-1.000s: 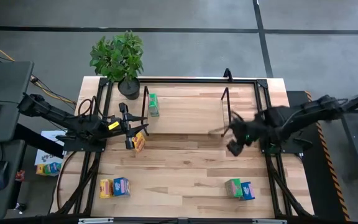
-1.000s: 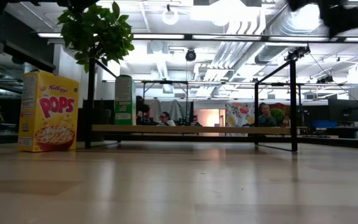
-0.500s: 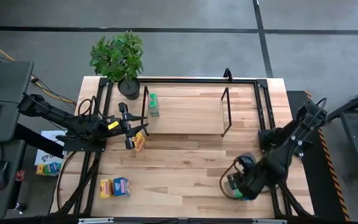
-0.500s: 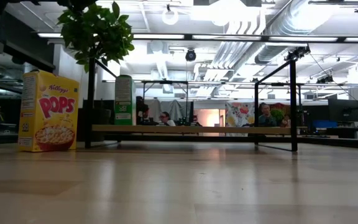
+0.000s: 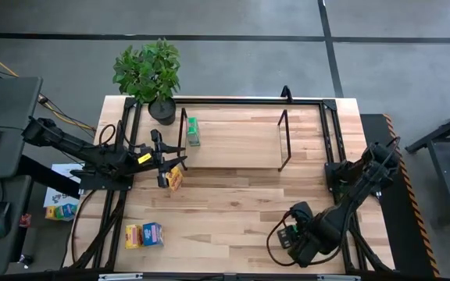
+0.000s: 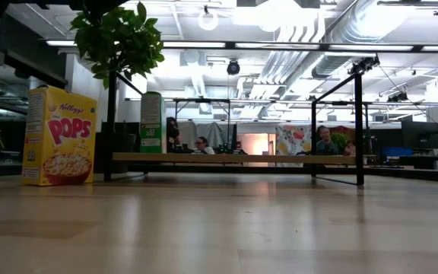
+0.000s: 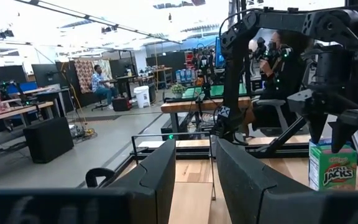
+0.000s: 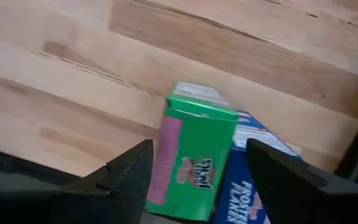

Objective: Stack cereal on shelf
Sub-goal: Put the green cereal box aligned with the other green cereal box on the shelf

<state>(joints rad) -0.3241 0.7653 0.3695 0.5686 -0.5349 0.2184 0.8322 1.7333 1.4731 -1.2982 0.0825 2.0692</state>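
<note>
A potted plant (image 5: 148,72) stands at the table (image 5: 233,211) corner; people (image 6: 323,142) sit in the room behind.

From overhead we look straight down on the whole table (image 5: 233,211). Our low camera sits at tabletop level, facing the shelf (image 6: 234,158) at twelve o'clock, which the overhead view shares. Our left wrist camera looks level across the table; our right wrist camera looks down, close, on a green box (image 8: 194,152).

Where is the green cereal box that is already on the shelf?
In the high view, the green cereal box stands at the shelf's left end, beside the potted plant.
</note>
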